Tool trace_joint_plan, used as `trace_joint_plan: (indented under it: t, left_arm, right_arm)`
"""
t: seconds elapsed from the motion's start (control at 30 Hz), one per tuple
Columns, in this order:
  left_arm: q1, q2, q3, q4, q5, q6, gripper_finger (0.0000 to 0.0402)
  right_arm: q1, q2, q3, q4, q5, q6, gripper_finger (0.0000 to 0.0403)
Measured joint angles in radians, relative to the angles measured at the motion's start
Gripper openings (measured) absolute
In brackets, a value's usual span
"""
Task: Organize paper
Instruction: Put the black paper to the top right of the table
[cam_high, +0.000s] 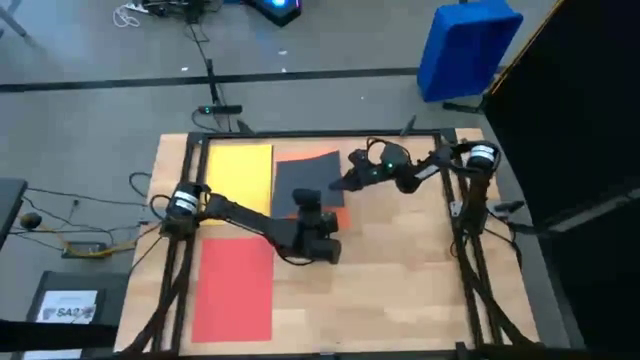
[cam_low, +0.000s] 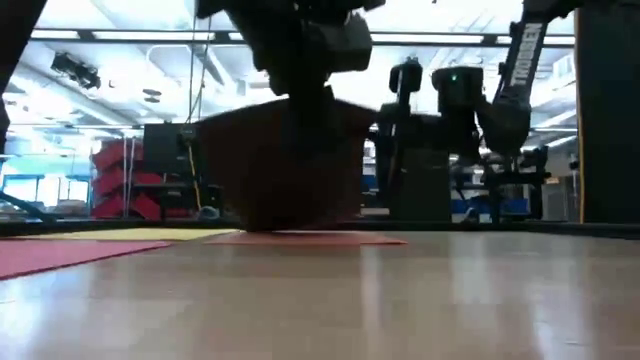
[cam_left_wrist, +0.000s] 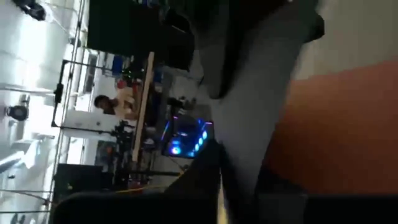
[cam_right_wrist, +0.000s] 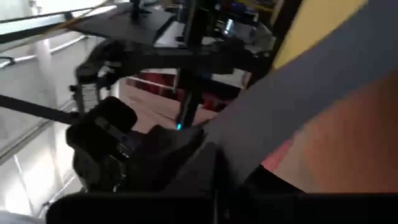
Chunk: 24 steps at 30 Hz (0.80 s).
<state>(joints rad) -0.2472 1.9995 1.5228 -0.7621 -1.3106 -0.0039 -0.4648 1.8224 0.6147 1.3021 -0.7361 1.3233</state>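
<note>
Both arms meet over the dark sheet (cam_high: 305, 177) near the middle of the counter (cam_high: 400, 270). The left tool (cam_high: 312, 213) is clamped on the sheet's near edge, fingers together; the right tool (cam_high: 350, 181) is pinched on its right edge, also shut on it. In the low view the dark sheet (cam_low: 285, 165) hangs tilted, lifted off the wood, its lower edge down by an orange sheet (cam_low: 320, 238) that lies flat beneath it. From above, only a sliver of that orange sheet (cam_high: 338, 212) shows past the dark one. A yellow sheet (cam_high: 238, 178) lies flat at the far left of the counter, just beside the dark sheet. A red sheet (cam_high: 235, 290) lies flat at the near left, apart from the rest. The wrist views are poor, but each seems to show grey paper running between the fingers.
</note>
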Motion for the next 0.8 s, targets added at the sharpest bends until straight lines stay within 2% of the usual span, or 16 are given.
trace_joint_plan:
  t: [0.17,0.5,0.6,0.8]
  left_arm:
    - [-0.006,0.000,0.008,-0.008,-0.001,0.001,0.0000]
    - [-0.010,0.000,0.022,0.020,0.000,0.026,0.0000]
    - [-0.011,-0.001,0.031,0.097,0.007,0.084,0.0000]
    - [-0.030,-0.001,0.065,0.323,0.079,0.297,0.0000]
  right_arm:
    - [0.000,-0.117,0.000,-0.185,0.008,-0.068,0.0000]
    - [-0.003,-0.380,0.000,-0.737,0.033,-0.277,0.0000]
    - [-0.003,-0.454,0.000,-0.902,0.052,-0.337,0.0000]
    - [-0.003,-0.596,0.000,-1.186,0.088,-0.429,0.0000]
